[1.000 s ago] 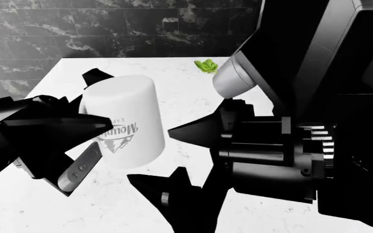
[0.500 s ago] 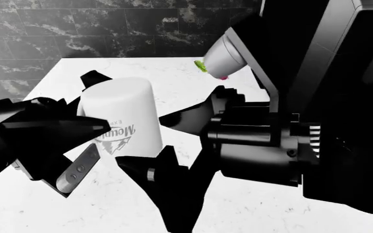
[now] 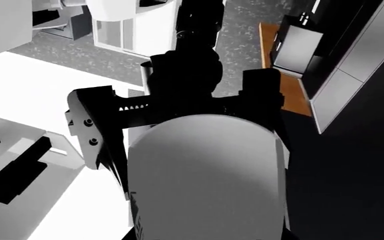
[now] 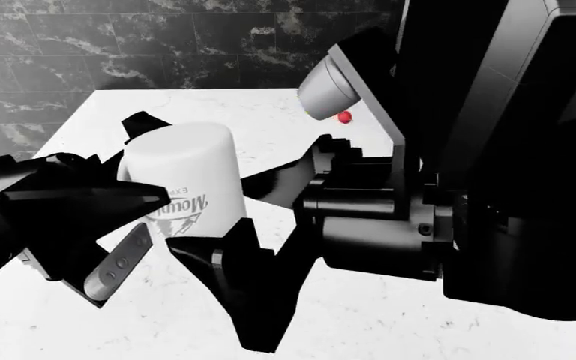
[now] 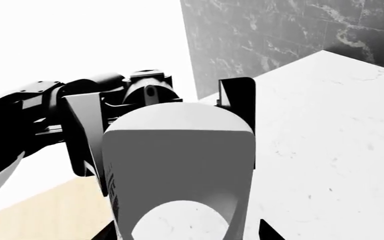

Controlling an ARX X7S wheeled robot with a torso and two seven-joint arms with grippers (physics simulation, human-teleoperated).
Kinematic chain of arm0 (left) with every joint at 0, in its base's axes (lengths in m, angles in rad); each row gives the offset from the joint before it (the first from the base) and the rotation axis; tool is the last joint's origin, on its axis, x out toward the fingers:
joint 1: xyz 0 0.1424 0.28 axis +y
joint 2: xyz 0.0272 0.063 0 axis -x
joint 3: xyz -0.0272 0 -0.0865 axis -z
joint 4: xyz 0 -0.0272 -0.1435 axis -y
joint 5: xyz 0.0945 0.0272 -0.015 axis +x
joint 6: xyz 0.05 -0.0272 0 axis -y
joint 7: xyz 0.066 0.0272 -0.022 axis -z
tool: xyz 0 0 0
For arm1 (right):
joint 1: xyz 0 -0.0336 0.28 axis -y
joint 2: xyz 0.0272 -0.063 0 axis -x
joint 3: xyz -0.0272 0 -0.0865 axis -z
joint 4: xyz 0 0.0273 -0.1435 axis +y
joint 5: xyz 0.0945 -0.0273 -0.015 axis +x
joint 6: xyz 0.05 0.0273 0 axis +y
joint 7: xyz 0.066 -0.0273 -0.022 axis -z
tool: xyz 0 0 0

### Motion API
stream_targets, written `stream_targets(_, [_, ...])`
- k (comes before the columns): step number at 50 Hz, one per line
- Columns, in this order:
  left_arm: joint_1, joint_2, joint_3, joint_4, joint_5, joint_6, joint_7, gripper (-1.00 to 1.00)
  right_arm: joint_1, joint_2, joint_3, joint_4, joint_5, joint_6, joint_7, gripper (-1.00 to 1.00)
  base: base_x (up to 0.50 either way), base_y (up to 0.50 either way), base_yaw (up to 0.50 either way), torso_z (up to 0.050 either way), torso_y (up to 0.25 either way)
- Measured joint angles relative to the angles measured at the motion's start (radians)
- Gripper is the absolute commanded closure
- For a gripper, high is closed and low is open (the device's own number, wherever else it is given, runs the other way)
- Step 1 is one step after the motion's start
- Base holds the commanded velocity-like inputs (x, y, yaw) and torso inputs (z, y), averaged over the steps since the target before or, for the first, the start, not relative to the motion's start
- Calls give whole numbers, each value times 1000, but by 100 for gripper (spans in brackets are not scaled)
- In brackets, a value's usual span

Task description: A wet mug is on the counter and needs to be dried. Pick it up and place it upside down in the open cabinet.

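Above the white counter (image 4: pixel 298 127), our left hand (image 4: pixel 118 180) clamps the mug (image 4: pixel 183 184), base up and long axis near vertical, while our right hand (image 4: pixel 253 225) spreads wide around its opposite side, not yet closed.

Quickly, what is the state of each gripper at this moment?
Left gripper: shut on the mug, fingers on both its sides.
Right gripper: open, its fingers spread around the mug, not visibly clamping it.
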Motion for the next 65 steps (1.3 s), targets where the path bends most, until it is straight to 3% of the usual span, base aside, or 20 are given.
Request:
stream_targets(4, [3,-3,1,0,0,-1,2,100,-2,-2,-1,1,-8,0,-4,-100,0,0,0,0,0])
stream_targets(5, [3,-4,0,0,0,-1,3,100,-3,-3,-1,0,-12,1,-6,100,0,0,0,0,0])
stream_targets(35, [2,-4,-17,14,-14,2,24,100,-10,3,10,-43,-49,-23,-4,100,0,0,0,0,0])
stream_targets(36, [4,-3,-17,15,-17,0,28,-100,-10,3,11,-45,-51,-23,-3,100,0,0,0,0,0])
stream_targets(47, [34,24,-32,13,-87,-57,79,-100,-14,10,13,-47,-94,-21,-13,100,0,0,0,0,0])
stream_targets(65, [34,30,-38,-10,-50,-70,45,-100,-15,34,14,-58,-78,-32,-15,100,0,0,0,0,0])
